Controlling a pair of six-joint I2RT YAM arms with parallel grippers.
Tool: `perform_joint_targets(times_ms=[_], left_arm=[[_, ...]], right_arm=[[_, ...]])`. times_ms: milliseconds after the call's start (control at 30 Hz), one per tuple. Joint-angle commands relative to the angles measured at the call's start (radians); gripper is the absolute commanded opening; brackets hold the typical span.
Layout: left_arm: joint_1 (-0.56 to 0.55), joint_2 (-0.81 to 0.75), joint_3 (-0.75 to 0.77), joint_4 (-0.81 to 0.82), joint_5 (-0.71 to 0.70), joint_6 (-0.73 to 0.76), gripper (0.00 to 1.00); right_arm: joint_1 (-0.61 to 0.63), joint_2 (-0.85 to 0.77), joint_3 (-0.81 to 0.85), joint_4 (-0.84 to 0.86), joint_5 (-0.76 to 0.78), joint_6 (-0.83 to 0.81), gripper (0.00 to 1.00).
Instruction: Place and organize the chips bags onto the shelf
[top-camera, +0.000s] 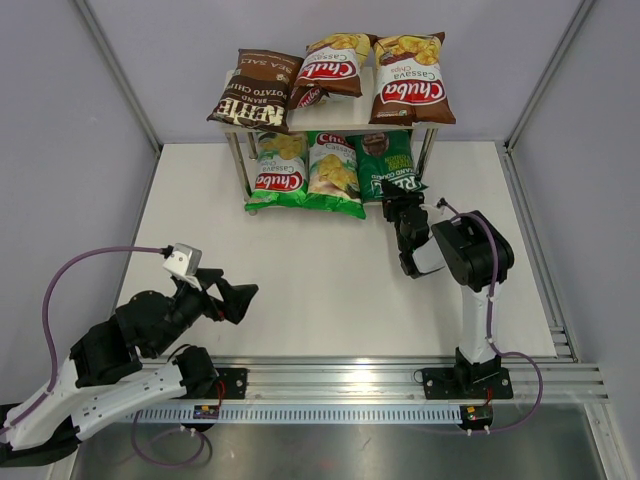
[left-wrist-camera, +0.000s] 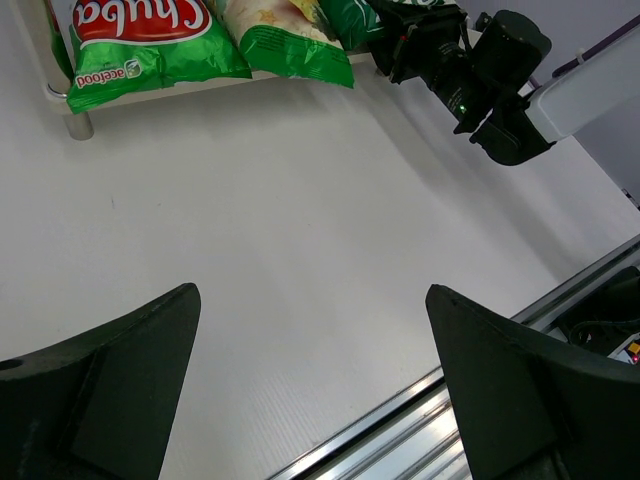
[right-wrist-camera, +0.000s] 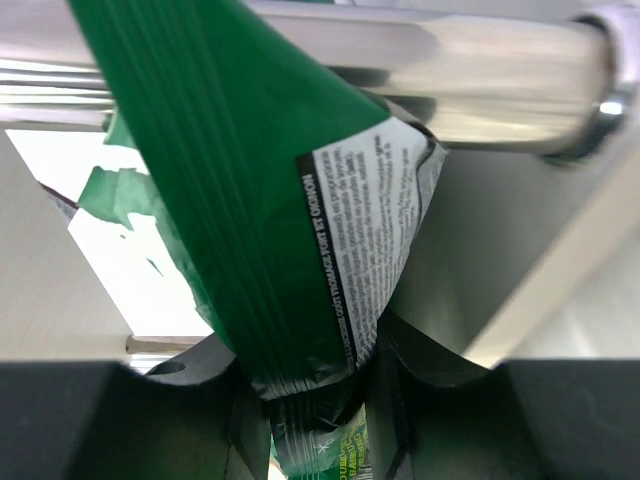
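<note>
the right gripper (top-camera: 398, 203) is clamped on the lower edge of the dark green real bag (top-camera: 388, 160), which sits at the right end of the lower tier of the shelf (top-camera: 366, 92), beside two green chuba bags (top-camera: 282, 172). the kettle bag (top-camera: 255, 90) and two brown chuba bags (top-camera: 410, 80) lie on top. the left gripper (left-wrist-camera: 312, 300) hangs wide open and empty over the table (left-wrist-camera: 300, 190).
</note>
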Motion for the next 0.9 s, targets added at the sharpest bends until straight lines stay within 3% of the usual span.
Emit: perform_joint_targets(times_ms=[0,133,267,400,433,533,700,767,867], left_arm=[[0.000,-0.009,-0.006,0.040,0.014,0.018,0.99],[-0.002,-0.009,-0.004,0.036,0.005,0.017,0.99],[-0.002,-0.007,-0.001,0.027,-0.019,0.012,0.99],[0.000,0.007,0.008,0.003,-0.079,0.000,0.99],[0.000,0.013,0.011,-0.003,-0.093,-0.008,0.99],[0.009,0.046,0.024,-0.031,-0.147,-0.025,0.99],[0.065,0.094,0.036,-0.063,-0.191,-0.045,0.99],[0.110,0.111,0.039,-0.072,-0.202,-0.056,0.99],[0.188,0.125,0.040,-0.069,-0.197,-0.056,0.99]], right_arm=[[0.010,0.003,-0.016,0.139,0.050,0.028,0.14],[0.018,-0.019,-0.027,0.069,0.054,0.032,0.24],[0.019,-0.053,-0.038,-0.002,0.027,0.020,0.41],[0.018,-0.129,-0.052,-0.074,0.002,-0.030,0.49],[0.018,-0.142,-0.056,-0.086,-0.001,-0.043,0.60],[0.018,-0.180,-0.067,-0.143,-0.010,-0.067,0.72],[0.018,-0.238,-0.093,-0.212,-0.027,-0.080,0.84],[0.018,-0.264,-0.105,-0.279,-0.036,-0.090,0.97],[0.018,-0.320,-0.133,-0.359,-0.026,-0.097,1.00]])
